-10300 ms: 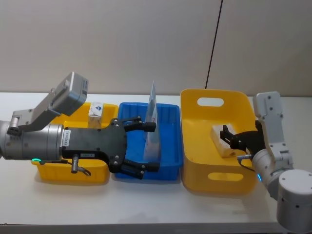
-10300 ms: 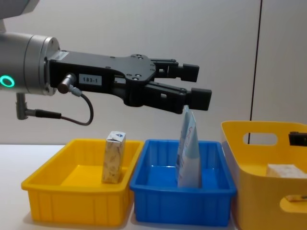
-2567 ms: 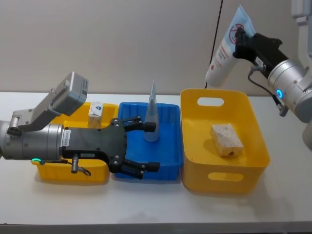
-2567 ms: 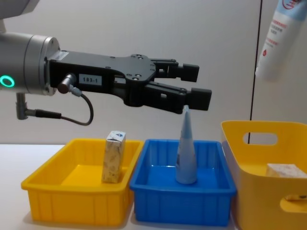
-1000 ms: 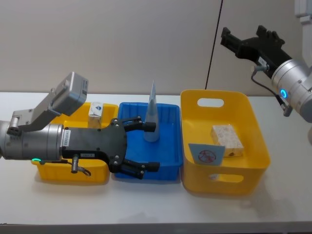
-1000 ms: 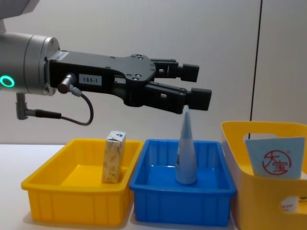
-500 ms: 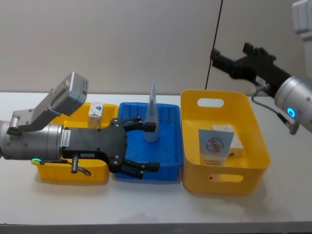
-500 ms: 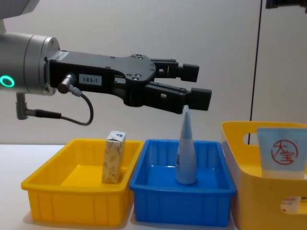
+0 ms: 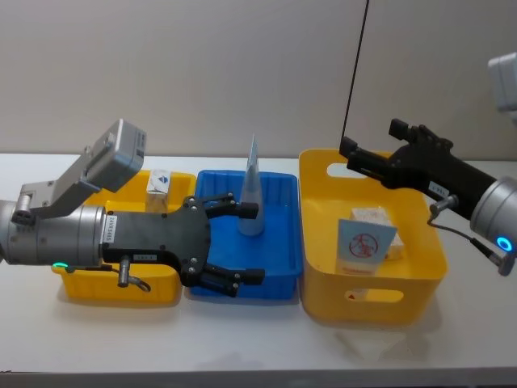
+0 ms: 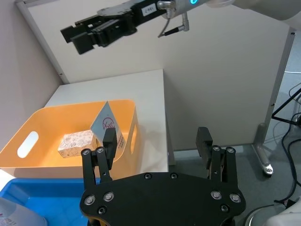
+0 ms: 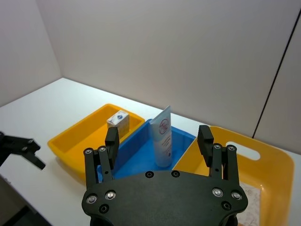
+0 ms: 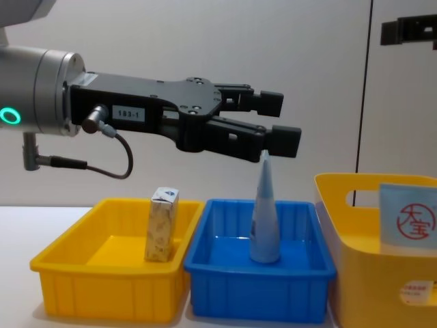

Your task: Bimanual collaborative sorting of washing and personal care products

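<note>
Now your right gripper (image 9: 349, 153), jaws open and empty, hangs above the logo pouch (image 9: 365, 247) in the right yellow bin (image 9: 355, 303); left gripper (image 9: 242, 242) open over the blue bin (image 9: 284, 267)

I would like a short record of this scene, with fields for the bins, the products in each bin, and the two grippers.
Left bin: low yellow tray, one cream carton standing upright.
Middle bin: blue tray, one pale pouch standing.
Right bin: tall yellow basket, one carton lying down and one pouch with red logo.
Left gripper: open, above the blue tray.
Right gripper: open, empty, above the basket.
</note>
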Controlling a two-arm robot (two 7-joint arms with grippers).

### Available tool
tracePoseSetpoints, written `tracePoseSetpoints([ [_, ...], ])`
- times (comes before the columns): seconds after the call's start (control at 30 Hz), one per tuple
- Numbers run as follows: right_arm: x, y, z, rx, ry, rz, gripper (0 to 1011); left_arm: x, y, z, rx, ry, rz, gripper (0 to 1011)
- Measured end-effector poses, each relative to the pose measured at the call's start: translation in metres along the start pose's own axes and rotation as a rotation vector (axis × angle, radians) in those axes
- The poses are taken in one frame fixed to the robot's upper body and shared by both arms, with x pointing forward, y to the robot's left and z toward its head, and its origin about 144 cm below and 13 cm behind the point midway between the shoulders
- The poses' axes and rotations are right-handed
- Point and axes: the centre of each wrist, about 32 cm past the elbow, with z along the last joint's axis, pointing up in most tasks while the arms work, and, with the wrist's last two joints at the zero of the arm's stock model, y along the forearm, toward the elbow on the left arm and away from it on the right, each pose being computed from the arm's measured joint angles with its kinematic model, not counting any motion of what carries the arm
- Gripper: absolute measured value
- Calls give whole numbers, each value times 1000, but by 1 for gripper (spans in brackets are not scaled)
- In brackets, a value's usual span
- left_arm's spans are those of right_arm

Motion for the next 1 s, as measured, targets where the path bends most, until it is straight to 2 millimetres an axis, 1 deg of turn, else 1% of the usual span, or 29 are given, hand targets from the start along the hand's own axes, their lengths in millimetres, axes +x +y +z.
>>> tracePoseSetpoints([
  [0.37, -4, -10, -6, -12, -3, 45, 1002, 0, 0, 0, 0, 0, 0, 1001],
  [1.0, -6, -16, -9, -20, -4, 68, 1002, 0, 0, 0, 0, 0, 0, 1001],
])
